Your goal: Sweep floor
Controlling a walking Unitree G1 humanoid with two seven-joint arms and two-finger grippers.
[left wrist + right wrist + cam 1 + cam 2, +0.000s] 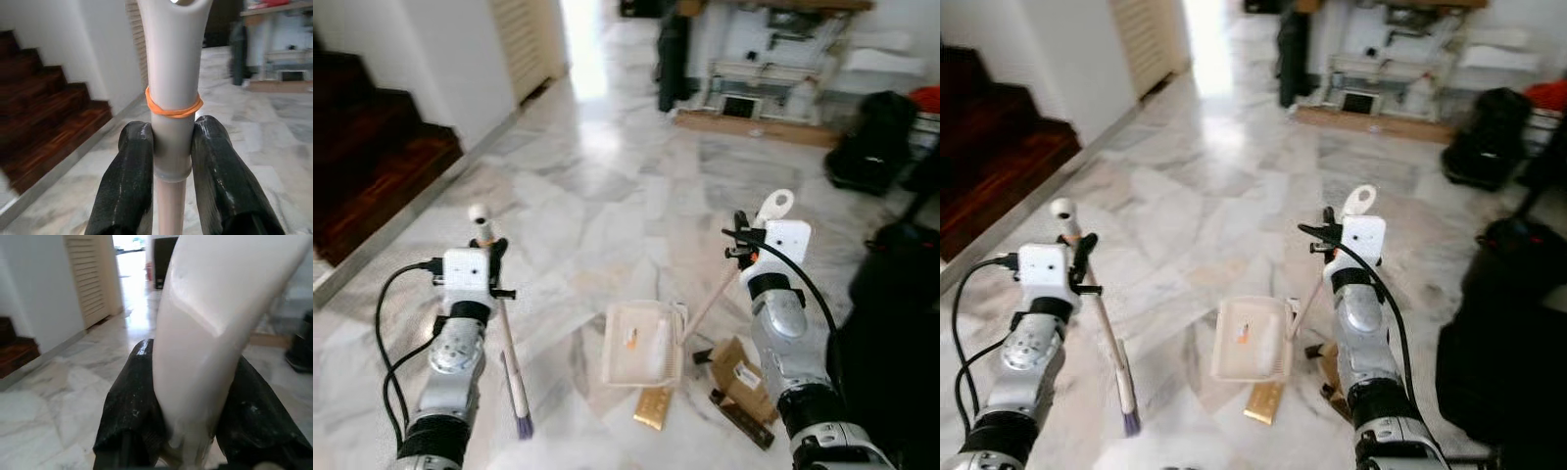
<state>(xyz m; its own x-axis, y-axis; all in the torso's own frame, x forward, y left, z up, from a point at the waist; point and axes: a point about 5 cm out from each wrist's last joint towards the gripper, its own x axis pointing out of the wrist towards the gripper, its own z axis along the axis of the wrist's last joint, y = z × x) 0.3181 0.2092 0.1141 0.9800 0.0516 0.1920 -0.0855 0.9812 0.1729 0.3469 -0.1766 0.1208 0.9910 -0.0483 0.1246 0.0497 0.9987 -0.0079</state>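
The left gripper (pixel 495 257) is clamped high on the light, stiff cream plastic broom handle (pixel 507 338), the right gripper (pixel 744 238) likewise on the cream long-handled dustpan (pixel 643 343) beside it.

Floor (pixel 597 186): pale grey-white marble with darker grey and tan veining. Broom handle (pixel 171 73): cream, ringed by an orange rubber band (pixel 173 108); broom bristles (pixel 523 423) purple. Dustpan (pixel 644 343): cream, with a small orange speck inside; dustpan handle (pixel 215 333) glossy white. Fingers (pixel 127 186) of both grippers: black. Arms: silver with white wrist housings and black cables. Stairs (pixel 372 157): dark reddish-brown wood. Cardboard scraps (pixel 744 377): brown. Louvred door (pixel 90 279): beige. Bags (pixel 871 137): black.
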